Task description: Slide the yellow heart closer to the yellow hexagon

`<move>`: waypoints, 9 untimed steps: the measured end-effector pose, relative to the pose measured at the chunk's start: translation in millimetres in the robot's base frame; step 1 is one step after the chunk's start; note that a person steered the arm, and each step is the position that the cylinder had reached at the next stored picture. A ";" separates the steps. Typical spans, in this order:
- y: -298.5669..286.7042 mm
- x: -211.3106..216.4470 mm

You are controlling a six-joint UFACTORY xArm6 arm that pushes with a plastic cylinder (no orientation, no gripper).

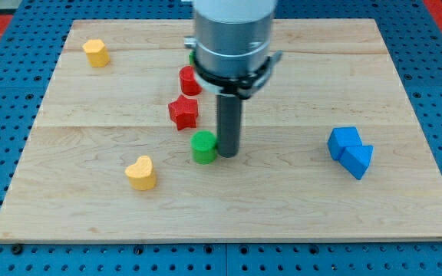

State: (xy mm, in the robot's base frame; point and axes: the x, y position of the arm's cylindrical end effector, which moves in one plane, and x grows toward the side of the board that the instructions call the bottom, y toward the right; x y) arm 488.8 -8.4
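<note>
Starting at the view's left, the yellow hexagon (pixel 95 52) sits near the top-left corner of the board (pixel 405 207), all on its own. Down and a little right of it, well apart, is the yellow heart (pixel 141 172), low on the board toward the view's bottom. Moving right, the red star (pixel 183 112) stands mid-board with a second red block (pixel 189 80) just above it, partly tucked behind the arm, shape hard to call. Then the green block (pixel 203 146), round-looking, and right against its right side is my tip (pixel 229 156), touching or as good as. No jaws on this rod (so nothing to spread or pinch, it only pushes). Here's what matters: the heart lies down-left of my tip, with the green block between them, while the hexagon is up and left of the heart. To drive the heart that way, I judge the tip must get round to the heart's lower-right side, and the green block could be knocked along the way. Far right, two blue blocks (pixel 350 152) huddle together, out of it.
</note>
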 end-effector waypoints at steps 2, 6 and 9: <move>5.4 20.4; -179.7 5.2; -207.3 16.6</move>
State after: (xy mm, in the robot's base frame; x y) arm 505.4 -215.7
